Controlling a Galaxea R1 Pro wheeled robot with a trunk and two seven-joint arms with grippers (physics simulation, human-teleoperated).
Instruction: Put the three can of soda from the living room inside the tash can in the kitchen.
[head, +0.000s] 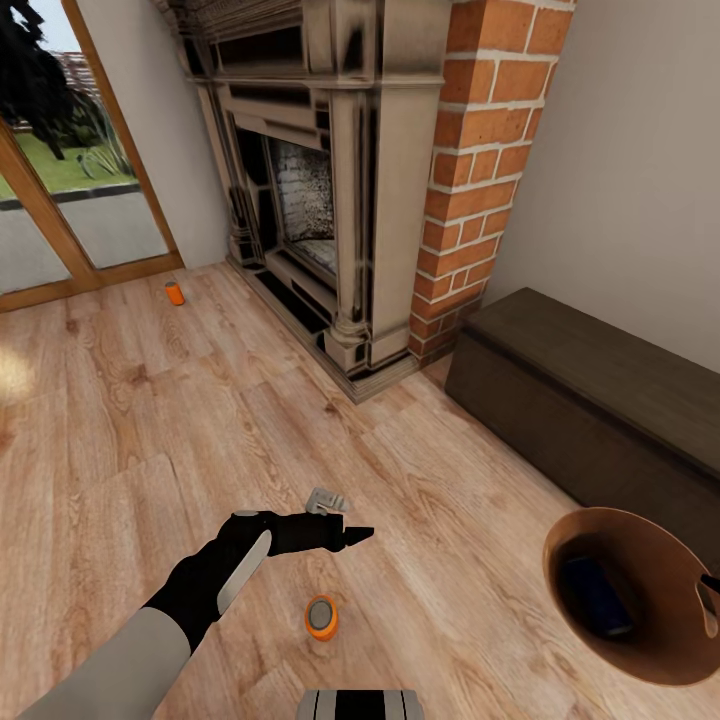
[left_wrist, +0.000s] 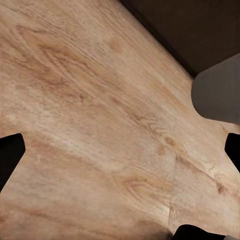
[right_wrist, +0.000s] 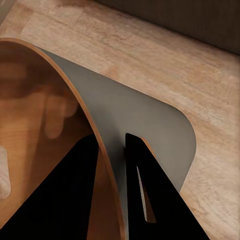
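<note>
An orange soda can (head: 321, 617) stands on the wood floor just in front of my base. My left gripper (head: 345, 536) hovers open a little beyond and above it, with its fingertips (left_wrist: 10, 156) wide apart over bare floor. A second orange can (head: 175, 292) stands far off by the glass doors. The trash can (head: 668, 668) hangs at the lower right, its brown inside showing, and the blue can (head: 597, 597) lies in it. My right gripper (right_wrist: 112, 192) is shut on the trash can's rim (right_wrist: 75, 95), one finger inside and one outside the grey wall.
The brick fireplace (head: 330, 200) rises ahead, with its hearth step on the floor. A long dark wooden bench (head: 590, 400) runs along the right wall, just beyond the bin. Wood-framed glass doors (head: 60, 220) stand at the far left.
</note>
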